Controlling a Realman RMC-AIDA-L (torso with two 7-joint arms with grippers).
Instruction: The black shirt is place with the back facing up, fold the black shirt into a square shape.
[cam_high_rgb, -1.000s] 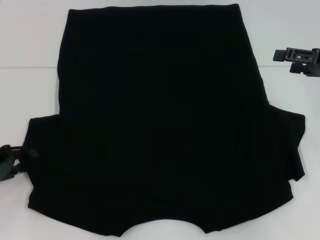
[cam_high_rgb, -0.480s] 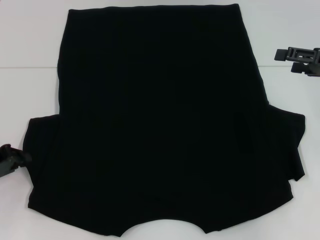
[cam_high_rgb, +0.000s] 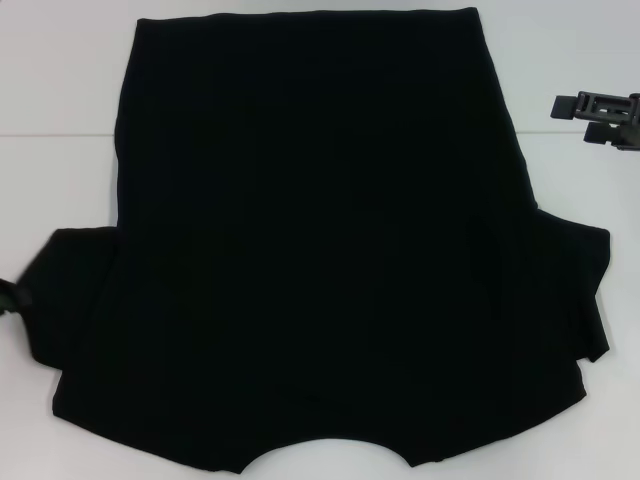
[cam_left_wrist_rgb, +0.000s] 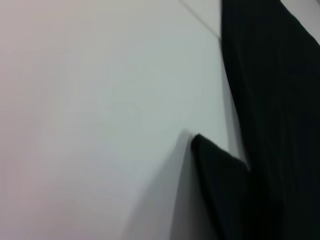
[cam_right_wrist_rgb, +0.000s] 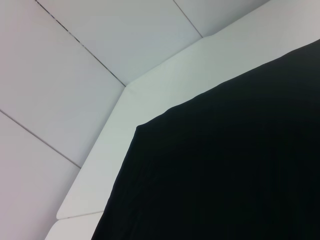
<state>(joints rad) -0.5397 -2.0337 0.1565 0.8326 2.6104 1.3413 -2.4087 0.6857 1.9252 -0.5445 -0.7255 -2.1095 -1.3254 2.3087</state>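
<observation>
Black shirt (cam_high_rgb: 330, 240) lies flat on the white table (cam_high_rgb: 60, 80), no writing showing. My left gripper (cam_high_rgb: 12, 297) pinches its left sleeve at the table's left edge; my right gripper (cam_high_rgb: 600, 108) is open and empty.

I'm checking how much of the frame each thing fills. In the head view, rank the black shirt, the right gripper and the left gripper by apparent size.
1. black shirt, largest by far.
2. right gripper, a small part at the frame edge.
3. left gripper, barely a sliver showing.
Both grippers are cut off, so their true sizes can't be compared.

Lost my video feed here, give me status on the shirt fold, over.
Left tool at the sleeve tip of the black shirt, cloth pulled outward. Right tool off the shirt, far right. Shirt flat on the white table, unfolded. Nothing in the way.
</observation>
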